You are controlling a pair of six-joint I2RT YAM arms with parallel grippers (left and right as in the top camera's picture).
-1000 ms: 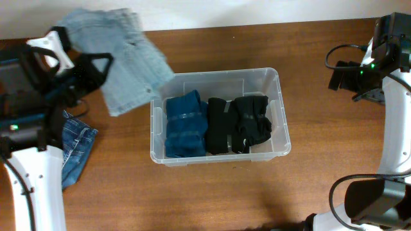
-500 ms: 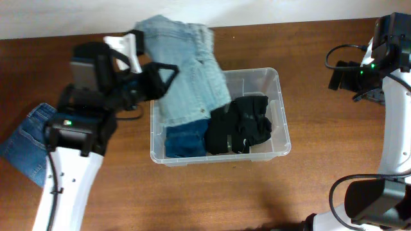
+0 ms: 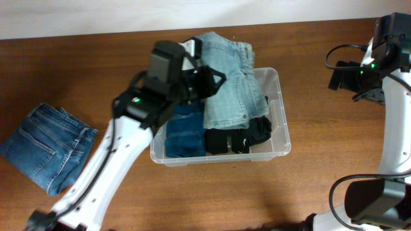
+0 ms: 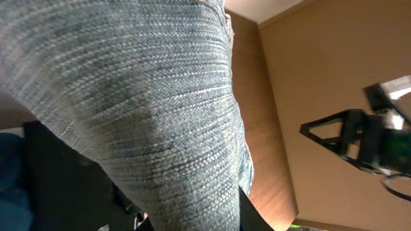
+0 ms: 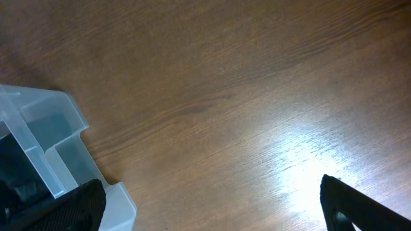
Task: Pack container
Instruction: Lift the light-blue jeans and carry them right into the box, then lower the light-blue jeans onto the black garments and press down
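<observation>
Pale denim garment (image 3: 228, 86) pinched in left gripper (image 3: 204, 80), fingers nearly together, hanging over container (image 3: 283, 122). Right gripper (image 5: 212, 202) fingers spread wide, empty, above table (image 5: 225, 77).

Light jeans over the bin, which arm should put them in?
Left. The left gripper holds the light jeans right above the container, so it probably only needs to lower and release. The right gripper is open and empty, far off to the container's right.
</observation>
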